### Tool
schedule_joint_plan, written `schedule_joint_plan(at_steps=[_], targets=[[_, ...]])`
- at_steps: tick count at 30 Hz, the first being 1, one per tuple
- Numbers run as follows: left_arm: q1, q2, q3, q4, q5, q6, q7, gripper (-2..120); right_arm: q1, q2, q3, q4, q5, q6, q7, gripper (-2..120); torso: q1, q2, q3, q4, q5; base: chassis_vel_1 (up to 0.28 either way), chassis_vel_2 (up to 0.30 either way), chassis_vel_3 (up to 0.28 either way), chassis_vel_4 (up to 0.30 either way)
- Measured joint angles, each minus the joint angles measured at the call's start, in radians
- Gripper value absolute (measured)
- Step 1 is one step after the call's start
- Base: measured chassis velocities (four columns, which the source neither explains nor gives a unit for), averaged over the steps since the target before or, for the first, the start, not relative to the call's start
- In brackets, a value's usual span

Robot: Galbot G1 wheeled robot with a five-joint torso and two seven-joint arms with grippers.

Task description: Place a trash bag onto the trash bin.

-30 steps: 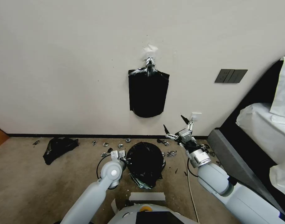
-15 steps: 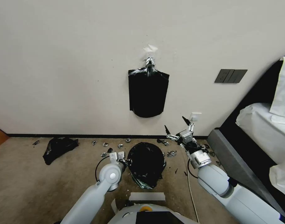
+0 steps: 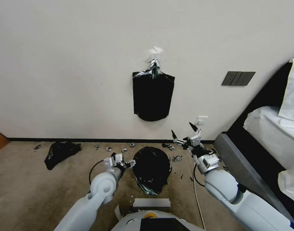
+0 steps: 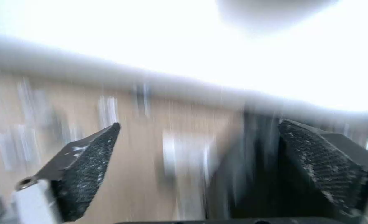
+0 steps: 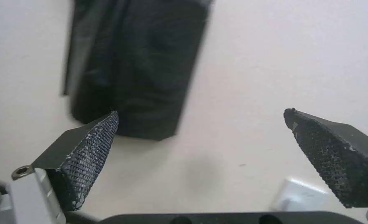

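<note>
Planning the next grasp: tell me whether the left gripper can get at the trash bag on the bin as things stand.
Probably yes. The left gripper is open, right beside the trash bag draped over the trash bin, with nothing between them. The right gripper hangs open off to the other side, out of the way.

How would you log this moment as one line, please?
wrinkled glossy black plastic trash bag: draped over bin | left end effector: open, at bag's left edge | right end effector: open, raised near wall
</note>
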Motion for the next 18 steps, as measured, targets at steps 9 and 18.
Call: schedule_joint_plan(at_steps=[9, 18], targets=[[0.229, -0.152, -0.316, -0.031, 0.432, -0.412, 0.359, 100, -0.129, 0.298, 0.186, -0.033, -0.166, 0.115, -0.093, 100, 0.000, 0.000, 0.000, 0.0002, 0.0001, 0.000, 0.000, 0.000, 0.000], [0.286, -0.282, -0.451, 0.034, 0.487, -0.633, 0.539, 100, -0.202, 0.446, 0.206, -0.035, -0.177, 0.048, -0.212, 100, 0.000, 0.000, 0.000, 0.0003, 0.0000, 0.000, 0.000, 0.000, 0.000]])
